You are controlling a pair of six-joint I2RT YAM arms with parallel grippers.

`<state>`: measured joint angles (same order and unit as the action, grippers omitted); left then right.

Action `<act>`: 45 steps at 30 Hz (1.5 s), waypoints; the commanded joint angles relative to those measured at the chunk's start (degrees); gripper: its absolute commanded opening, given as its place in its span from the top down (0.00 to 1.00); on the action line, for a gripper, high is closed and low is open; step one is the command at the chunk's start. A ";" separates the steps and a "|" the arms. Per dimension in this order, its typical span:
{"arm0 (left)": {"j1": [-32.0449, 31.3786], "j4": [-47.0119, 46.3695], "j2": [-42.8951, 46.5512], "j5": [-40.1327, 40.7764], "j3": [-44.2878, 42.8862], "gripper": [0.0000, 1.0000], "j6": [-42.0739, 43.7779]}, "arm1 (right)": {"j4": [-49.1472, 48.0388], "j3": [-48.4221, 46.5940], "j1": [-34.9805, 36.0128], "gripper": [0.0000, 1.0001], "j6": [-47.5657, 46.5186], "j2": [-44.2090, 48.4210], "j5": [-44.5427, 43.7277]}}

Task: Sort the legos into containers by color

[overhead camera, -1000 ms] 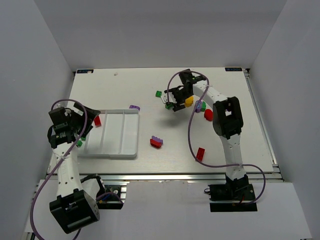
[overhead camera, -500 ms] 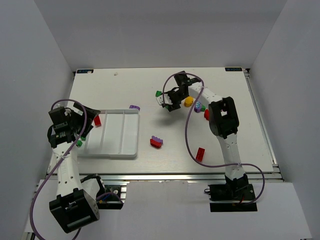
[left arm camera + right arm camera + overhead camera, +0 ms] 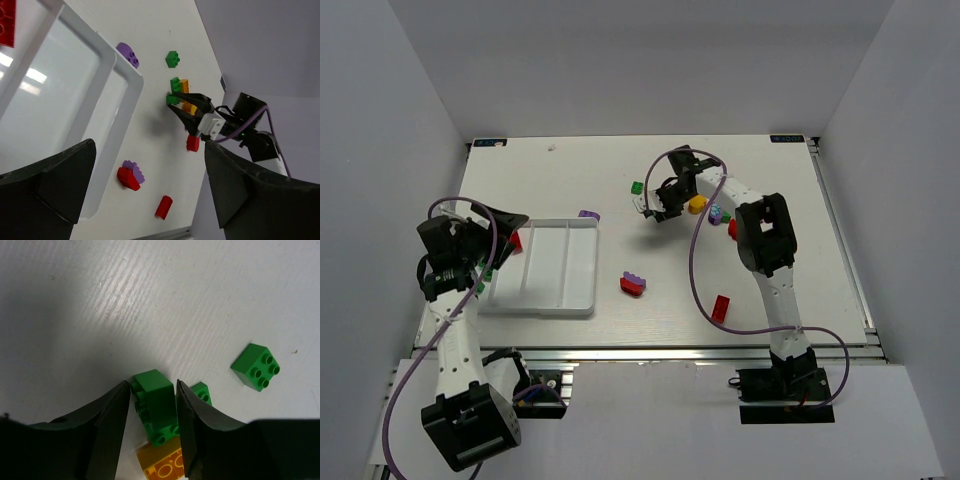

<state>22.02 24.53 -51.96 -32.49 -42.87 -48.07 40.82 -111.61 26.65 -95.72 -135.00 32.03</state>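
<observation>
My right gripper [image 3: 153,386] is at the far middle of the table [image 3: 655,208], closing on a green lego [image 3: 156,401] that lies on the table. Its fingers are at the brick's two sides. Another green lego [image 3: 201,391] and an orange one [image 3: 162,463] touch that brick, and a third green one [image 3: 255,367] lies apart [image 3: 637,187]. The white tray [image 3: 560,268] holds a red lego [image 3: 515,240] in a left compartment. My left gripper [image 3: 500,245] hovers open and empty above the tray [image 3: 116,89].
A purple lego [image 3: 588,214] lies just beyond the tray's far right corner. A red and purple pair [image 3: 633,284] sits right of the tray. A red brick [image 3: 721,307] lies near the front, and another red one [image 3: 735,228] and a yellow one [image 3: 698,204] lie by my right arm.
My right gripper has slid left and lowered, and its fingers have closed in on the green lego. The left arm has barely shifted.
</observation>
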 commanded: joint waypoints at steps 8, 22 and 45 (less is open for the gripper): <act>0.13 -5.90 2.83 -8.55 2.70 0.02 -3.87 | 0.83 1.14 -0.11 0.67 0.80 1.32 -1.36; -20.34 -31.73 1.35 0.05 11.32 0.02 -18.90 | -9.93 3.41 0.06 1.00 63.28 17.30 26.39; -37.13 -51.94 -10.88 7.35 7.98 0.04 -30.93 | -93.99 33.04 1.65 0.96 142.49 27.95 35.03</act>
<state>-13.72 -23.11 -62.67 -27.20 -32.53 -75.68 -42.22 -78.91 27.66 46.48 -109.91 66.26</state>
